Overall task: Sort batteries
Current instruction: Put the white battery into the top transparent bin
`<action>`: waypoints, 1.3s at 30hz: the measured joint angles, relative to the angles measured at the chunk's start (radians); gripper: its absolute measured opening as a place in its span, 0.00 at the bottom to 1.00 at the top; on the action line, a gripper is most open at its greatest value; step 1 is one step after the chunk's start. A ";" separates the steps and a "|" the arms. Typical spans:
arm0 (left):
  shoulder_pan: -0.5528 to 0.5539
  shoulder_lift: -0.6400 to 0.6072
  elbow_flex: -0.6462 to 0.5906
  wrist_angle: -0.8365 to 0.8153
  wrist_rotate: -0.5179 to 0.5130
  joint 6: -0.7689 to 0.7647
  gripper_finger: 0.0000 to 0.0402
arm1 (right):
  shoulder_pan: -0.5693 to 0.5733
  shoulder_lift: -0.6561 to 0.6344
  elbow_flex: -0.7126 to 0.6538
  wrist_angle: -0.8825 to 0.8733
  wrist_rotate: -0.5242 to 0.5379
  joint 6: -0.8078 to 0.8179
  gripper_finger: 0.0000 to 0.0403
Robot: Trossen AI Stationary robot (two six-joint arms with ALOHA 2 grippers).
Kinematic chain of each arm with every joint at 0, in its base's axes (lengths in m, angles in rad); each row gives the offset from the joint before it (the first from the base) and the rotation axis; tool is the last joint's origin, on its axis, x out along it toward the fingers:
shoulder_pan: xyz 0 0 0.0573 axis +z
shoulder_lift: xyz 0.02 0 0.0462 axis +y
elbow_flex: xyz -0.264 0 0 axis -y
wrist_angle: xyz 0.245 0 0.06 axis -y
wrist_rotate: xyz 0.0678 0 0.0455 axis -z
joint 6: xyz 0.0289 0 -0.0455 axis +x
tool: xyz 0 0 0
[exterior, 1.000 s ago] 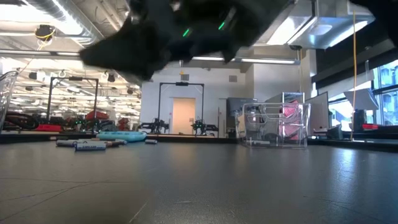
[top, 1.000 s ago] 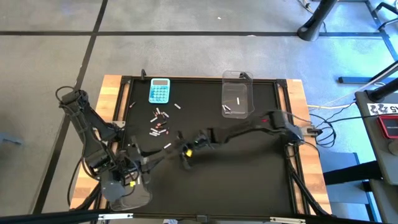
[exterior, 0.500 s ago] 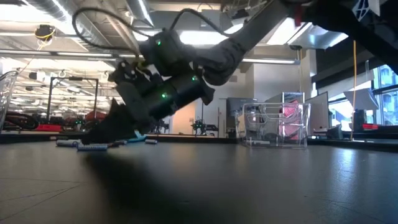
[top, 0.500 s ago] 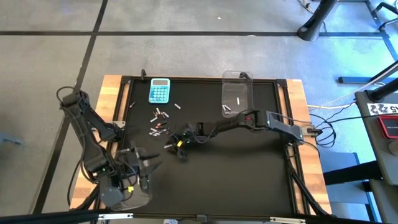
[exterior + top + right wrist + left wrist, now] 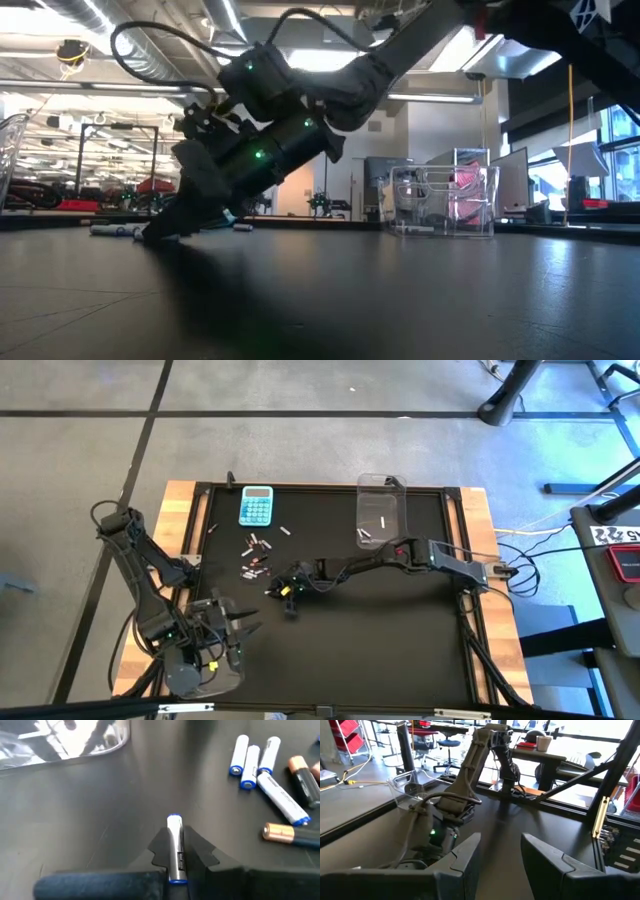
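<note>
Loose batteries (image 5: 255, 556) lie on the black table, left of centre. In the right wrist view white ones (image 5: 257, 757) and dark copper-tipped ones (image 5: 292, 834) show there. My right gripper (image 5: 281, 592) reaches down to the table just beside them, shut on a white, blue-ended battery (image 5: 174, 845). In the low view its tip (image 5: 160, 230) sits at the table top. My left gripper (image 5: 500, 852) hovers open and holds nothing, at the near left (image 5: 238, 628) above a clear bin (image 5: 205, 672). My right gripper pinches the white battery's long sides (image 5: 175, 862) between its two fingers (image 5: 199, 854). The battery lies along the fingers, its far blue end (image 5: 174, 818) sticking out past them. The fingers slant down from the table's right. Whether the battery is off the table I cannot tell.
A light-blue calculator (image 5: 256, 506) lies at the far left of the table. A clear bin (image 5: 381, 512) with a few batteries stands at the far edge, right of centre. The table's near right half is bare black surface. Wooden borders flank the table.
My right gripper has dropped from high above the table down to its surface. It has gone toward the table's left edge, up to the loose batteries, and has tipped more steeply nose-down.
</note>
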 joint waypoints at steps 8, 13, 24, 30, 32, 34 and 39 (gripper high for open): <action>-0.038 0.000 0.000 0.001 0.003 -0.022 0.32 | 0.064 -0.171 -0.013 -0.326 0.160 0.010 0.06; -0.069 0.000 0.000 -0.002 -0.025 -0.023 0.32 | 0.064 -0.344 -0.019 -0.594 0.292 -0.022 0.06; -0.078 0.054 0.000 -0.003 -0.069 -0.020 0.32 | -0.022 -0.844 -0.218 -0.852 0.633 -0.062 0.06; -0.078 0.071 0.000 -0.028 -0.082 -0.026 0.32 | -0.304 -1.047 -0.457 -0.848 0.577 0.030 0.06; -0.076 0.071 0.000 -0.051 -0.086 -0.042 0.32 | -0.408 -1.055 -0.539 -0.837 0.500 0.076 0.06; -0.076 0.071 0.000 -0.073 -0.105 -0.049 0.32 | -0.487 -1.045 -0.614 -0.784 0.436 0.106 0.06; -0.074 0.071 0.000 -0.118 -0.135 -0.095 0.32 | -0.581 -0.967 -0.734 -0.609 0.280 0.094 0.06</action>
